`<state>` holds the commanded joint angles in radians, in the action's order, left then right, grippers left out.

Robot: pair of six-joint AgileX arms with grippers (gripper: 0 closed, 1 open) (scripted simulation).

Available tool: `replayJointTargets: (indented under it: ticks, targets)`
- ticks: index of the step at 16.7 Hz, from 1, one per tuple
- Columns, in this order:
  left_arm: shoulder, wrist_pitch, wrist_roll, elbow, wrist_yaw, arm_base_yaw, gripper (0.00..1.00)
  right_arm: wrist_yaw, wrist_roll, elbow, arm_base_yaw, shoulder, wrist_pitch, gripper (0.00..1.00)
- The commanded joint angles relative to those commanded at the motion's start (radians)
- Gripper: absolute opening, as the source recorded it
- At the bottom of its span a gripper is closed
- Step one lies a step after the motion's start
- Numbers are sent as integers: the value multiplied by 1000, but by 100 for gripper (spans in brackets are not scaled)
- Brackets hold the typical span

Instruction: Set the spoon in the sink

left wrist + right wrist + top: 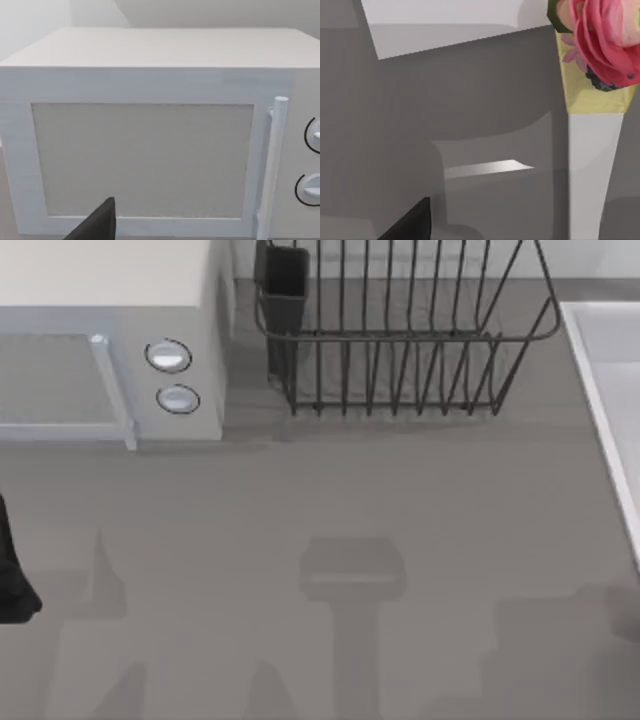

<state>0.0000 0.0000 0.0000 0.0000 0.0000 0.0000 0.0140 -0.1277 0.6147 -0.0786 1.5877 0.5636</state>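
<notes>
The spoon is out of view. The sink [598,410] is a pale grey-white basin with a lighter raised rim, cut off by the right edge of the top view. My left arm [12,585] shows as a dark shape at the table's left edge, in front of the microwave. A dark part of my left gripper [97,225] faces the microwave door in the left wrist view. A dark part of my right gripper [410,222] hangs over the grey tabletop in the right wrist view.
A white microwave [110,300] with two round knobs fills the back left. A dark wire dish rack [400,330] stands at the back middle. Pink flowers [602,30] in a yellow wrap on a white stand appear in the right wrist view.
</notes>
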Motion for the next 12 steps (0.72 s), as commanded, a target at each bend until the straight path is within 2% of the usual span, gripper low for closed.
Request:
replayJointTargets:
  ticks: [1,2,9,10,12]
  targets:
    - [0,0,0,0,0,0,100,0,0,0,0,0,0,2]
    - [0,0,0,0,0,0,100,0,0,0,0,0,0,0]
    - [0,0,0,0,0,0,100,0,0,0,0,0,0,0]
    - [0,0,0,0,0,0,100,-22,-2,33,-1,-64,68,0]
    - [0,0,0,0,0,0,100,-22,-2,47,-1,-70,85,0]
